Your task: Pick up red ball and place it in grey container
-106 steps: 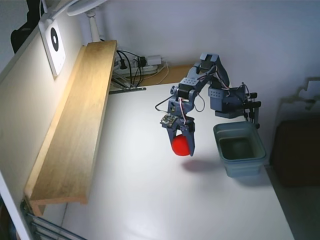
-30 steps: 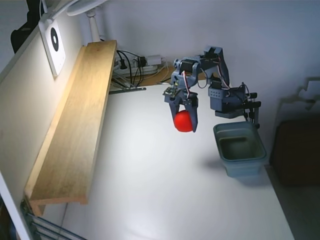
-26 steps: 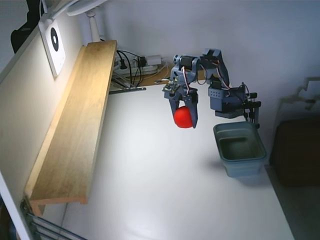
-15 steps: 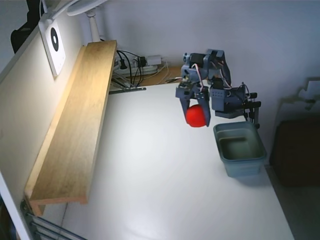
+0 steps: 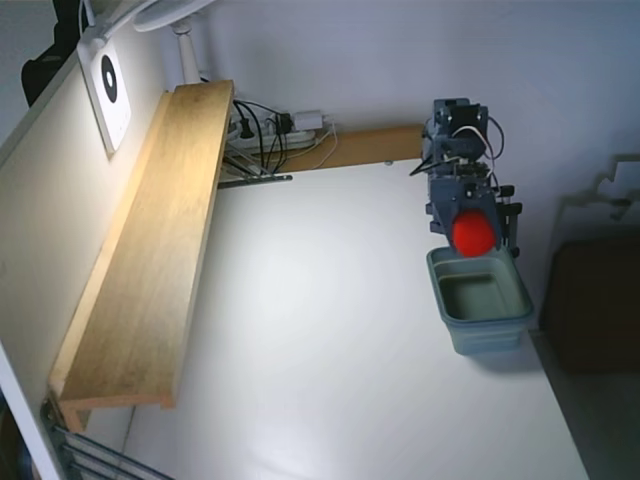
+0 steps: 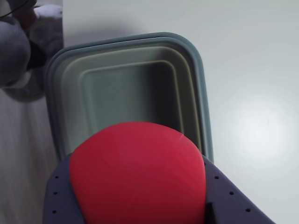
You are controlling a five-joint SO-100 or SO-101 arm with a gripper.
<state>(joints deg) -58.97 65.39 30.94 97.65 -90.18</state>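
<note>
Fixed view: your gripper point(image 5: 472, 236) is clamped on the red ball point(image 5: 472, 233), which hangs in the air just above the far rim of the grey container point(image 5: 480, 299). The tub is empty and sits near the table's right edge. In my judgement the ball is over the rim rather than the centre; bring it a little further over the opening before you release, or it may strike the rim and roll off. The wooden shelf point(image 5: 150, 250) and the cables point(image 5: 270, 130) at the back lie well apart and obstruct nothing.

Wrist view: the red ball point(image 6: 138, 172) fills the lower frame, held between the jaws, with the grey container point(image 6: 126, 88) open directly ahead. Nothing lies inside it. Release gently and low to limit bounce.
</note>
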